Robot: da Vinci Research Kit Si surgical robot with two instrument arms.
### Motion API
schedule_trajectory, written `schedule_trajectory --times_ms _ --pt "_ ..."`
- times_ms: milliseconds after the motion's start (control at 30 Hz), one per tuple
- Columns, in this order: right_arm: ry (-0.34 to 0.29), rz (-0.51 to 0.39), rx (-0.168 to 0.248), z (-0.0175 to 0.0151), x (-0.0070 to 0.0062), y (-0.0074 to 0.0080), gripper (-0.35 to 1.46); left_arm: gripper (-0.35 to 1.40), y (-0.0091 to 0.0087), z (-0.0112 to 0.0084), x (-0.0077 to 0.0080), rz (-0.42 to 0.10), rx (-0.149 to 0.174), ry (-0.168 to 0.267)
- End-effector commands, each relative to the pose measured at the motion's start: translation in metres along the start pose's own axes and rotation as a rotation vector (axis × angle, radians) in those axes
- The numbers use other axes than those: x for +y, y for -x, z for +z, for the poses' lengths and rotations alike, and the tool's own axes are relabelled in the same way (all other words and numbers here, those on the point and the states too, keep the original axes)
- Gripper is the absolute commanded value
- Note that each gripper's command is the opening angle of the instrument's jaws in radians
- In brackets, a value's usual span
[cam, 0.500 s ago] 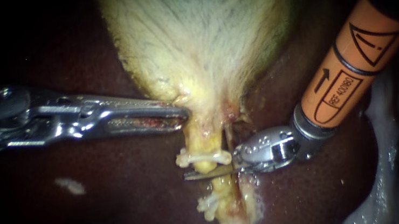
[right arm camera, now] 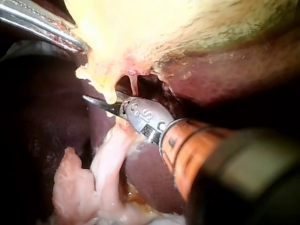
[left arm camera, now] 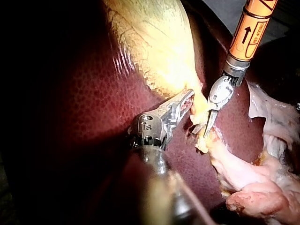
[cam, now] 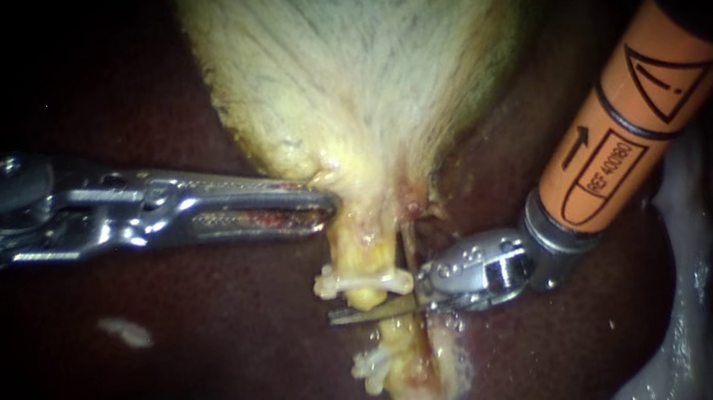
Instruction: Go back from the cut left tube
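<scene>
Right instrument [cam: 347, 314]: blades pressed together with no gap seen, laid crosswise at the tube [cam: 354, 254], tips pointed left; nothing is held between them. Its shaft, clad in an orange sleeve [cam: 623, 128], is brought in from the far right. The tube is located mid-scene, just near of the neck of the gallbladder [cam: 358, 43]. Its long axis is run from far to near, from that neck toward the near edge. It is seen parted at the blades, with a yellow stump on the far side and a paler near piece [cam: 396, 330] on the other. In the right wrist view the free end of the stump [right arm camera: 110, 96] is seen hanging just at the blades, apart from the near piece. An upper clip [cam: 361, 280] is set across the stump, just far of the blades; a lower clip [cam: 372, 364] is set on the near piece. Left instrument [cam: 324, 208]: brought in from the left, jaws clamped on the left edge of the gallbladder's neck, just far of the upper clip. Everything is borne on the liver [cam: 239, 367], a dark red-brown, glistening surface spread to both sides. Pale whitish tissue [cam: 685, 289] is noted at the near right. The surroundings are dark and cannot be made out.
</scene>
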Motion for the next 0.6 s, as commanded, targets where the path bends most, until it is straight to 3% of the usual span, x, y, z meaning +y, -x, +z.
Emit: schedule_trajectory --times_ms 33,400,600 --pt "0.002 -0.002 0.005 0.0 0.0 0.0 0.68 -0.35 0.0 0.0 0.0 0.0 0.0 0.0" --pt "0.0 -0.002 0.005 0.0 -0.0004 -0.0002 0.84 -0.35 0.0 0.0 0.0 0.0 0.0 0.0" --pt "-0.011 -0.009 0.004 -0.0001 -0.0025 -0.0008 0.93 -0.35 0.0001 0.0 0.0 0.0 0.0 0.0"
